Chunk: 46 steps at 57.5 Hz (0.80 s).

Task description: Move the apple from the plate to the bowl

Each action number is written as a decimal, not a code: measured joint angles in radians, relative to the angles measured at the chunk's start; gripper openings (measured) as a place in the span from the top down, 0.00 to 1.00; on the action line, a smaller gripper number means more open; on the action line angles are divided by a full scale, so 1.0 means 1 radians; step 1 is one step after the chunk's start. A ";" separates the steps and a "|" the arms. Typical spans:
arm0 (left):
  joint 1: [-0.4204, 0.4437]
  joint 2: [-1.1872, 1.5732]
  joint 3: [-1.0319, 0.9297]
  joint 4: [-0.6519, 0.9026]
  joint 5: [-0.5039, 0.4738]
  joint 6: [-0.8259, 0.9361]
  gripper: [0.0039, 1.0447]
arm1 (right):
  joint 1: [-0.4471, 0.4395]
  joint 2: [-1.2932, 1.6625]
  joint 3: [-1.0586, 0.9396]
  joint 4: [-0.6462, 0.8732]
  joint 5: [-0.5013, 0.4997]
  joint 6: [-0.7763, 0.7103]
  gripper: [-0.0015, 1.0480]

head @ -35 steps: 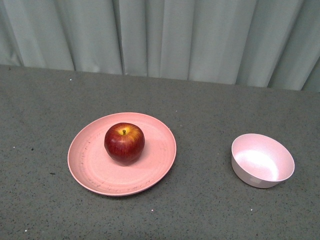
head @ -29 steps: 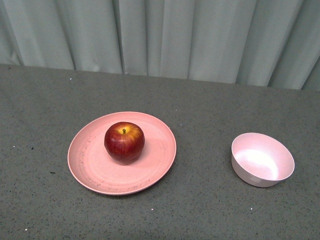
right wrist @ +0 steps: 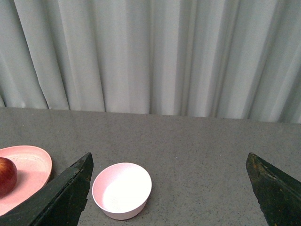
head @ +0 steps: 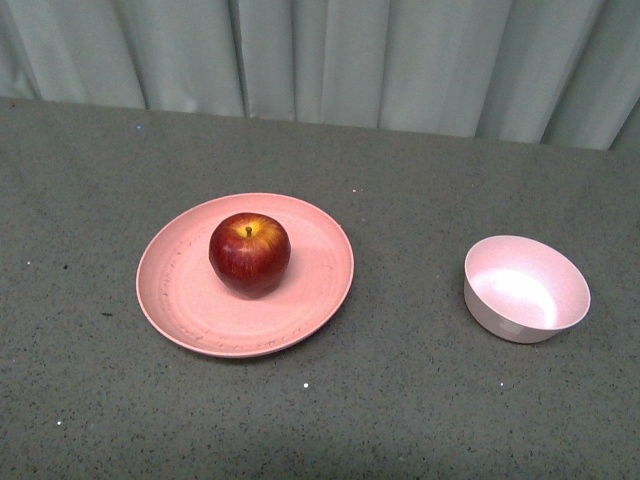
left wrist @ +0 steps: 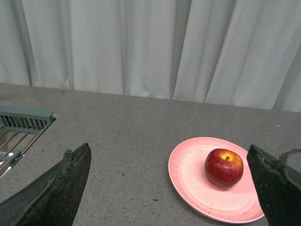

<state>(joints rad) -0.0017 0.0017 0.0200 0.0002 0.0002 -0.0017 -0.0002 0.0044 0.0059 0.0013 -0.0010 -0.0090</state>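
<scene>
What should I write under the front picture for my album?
A red apple sits on a pink plate, with an empty pink bowl apart on its right.

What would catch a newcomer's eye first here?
The dark red apple sits on the salmon-pink plate, left of centre on the grey table. The small pale pink bowl stands empty to its right, apart from the plate. The left gripper and right gripper are both open, holding nothing.

The apple (head: 249,254) sits on the plate (head: 200,315), slightly behind its middle; the plate lies on the table (head: 400,400), left of centre. The bowl (head: 525,290) stands well apart to the plate's right; a curtain (head: 350,60) hangs behind the table.
</scene>
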 joint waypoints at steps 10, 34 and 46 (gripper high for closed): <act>0.000 0.000 0.000 0.000 0.000 0.000 0.06 | 0.000 0.000 0.000 0.000 0.000 0.000 0.09; 0.000 0.000 0.000 0.000 0.000 0.000 0.06 | 0.000 0.000 0.000 0.000 0.000 0.000 0.09; 0.000 0.000 0.000 0.000 0.000 0.000 0.06 | 0.000 0.000 0.000 0.000 0.000 0.000 0.09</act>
<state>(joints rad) -0.0017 0.0017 0.0200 0.0002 -0.0002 -0.0017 -0.0002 0.0044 0.0059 0.0013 -0.0010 -0.0090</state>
